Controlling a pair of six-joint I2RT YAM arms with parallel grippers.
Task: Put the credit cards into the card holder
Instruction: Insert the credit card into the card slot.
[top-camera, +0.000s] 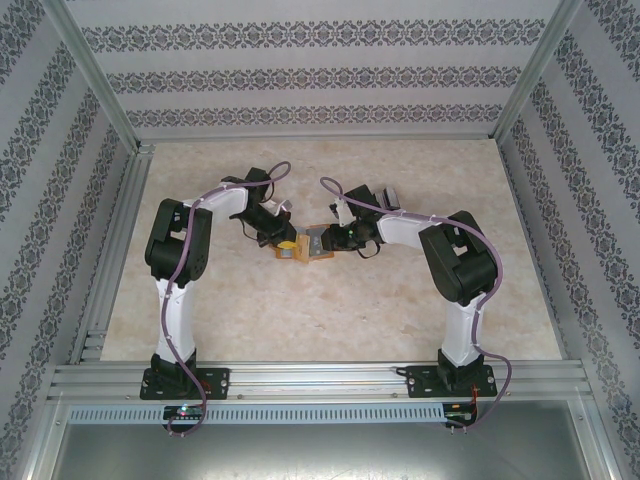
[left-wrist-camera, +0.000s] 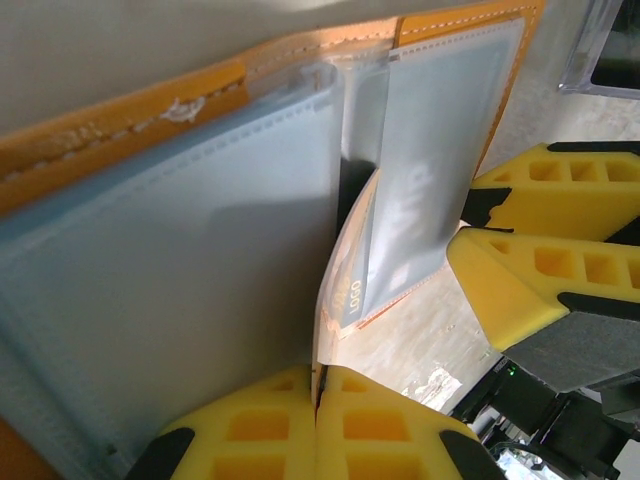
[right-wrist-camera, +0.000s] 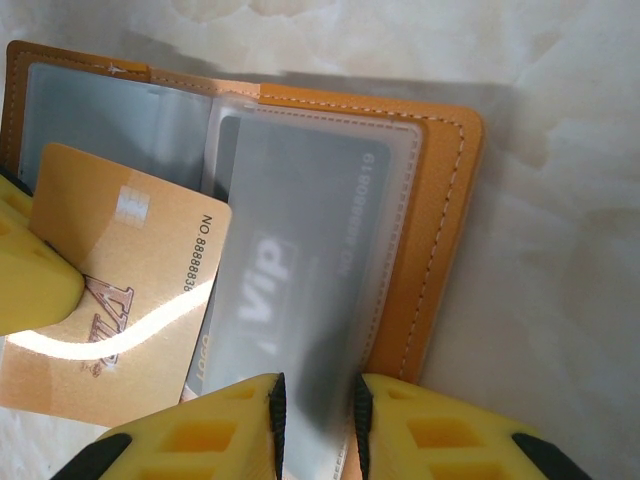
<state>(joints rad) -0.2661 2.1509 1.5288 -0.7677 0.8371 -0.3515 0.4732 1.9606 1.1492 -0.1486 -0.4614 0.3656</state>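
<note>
**Q:** Left fingers, status?
**A:** In your left wrist view, find the left gripper at 6 o'clock. Its yellow fingers are pressed together on the edge of the gold credit card. The card rises from them towards 12 o'clock. Its far corner is just over the edge of a clear pocket leaf.

**Q:** Right fingers, status?
**A:** In your right wrist view, find the right gripper at 6 o'clock. Its fingers stand a narrow gap apart over the near edge of that leaf. You can see nothing clamped between them. You cannot tell whether the tips press on the leaf.

**Q:** Where are the cards?
**A:** In the same view, the gold credit card lies at 8 o'clock of the card holder, overlapping its left half. A left finger rests on the card at 9 o'clock. The grey credit card, marked VIP, sits inside the clear leaf at centre.

**Q:** And the card holder?
**A:** It is orange and lies open on the desk. In your top view it sits at the desk's centre. The left gripper is at its 9 o'clock and the right gripper at its 3 o'clock.
</note>
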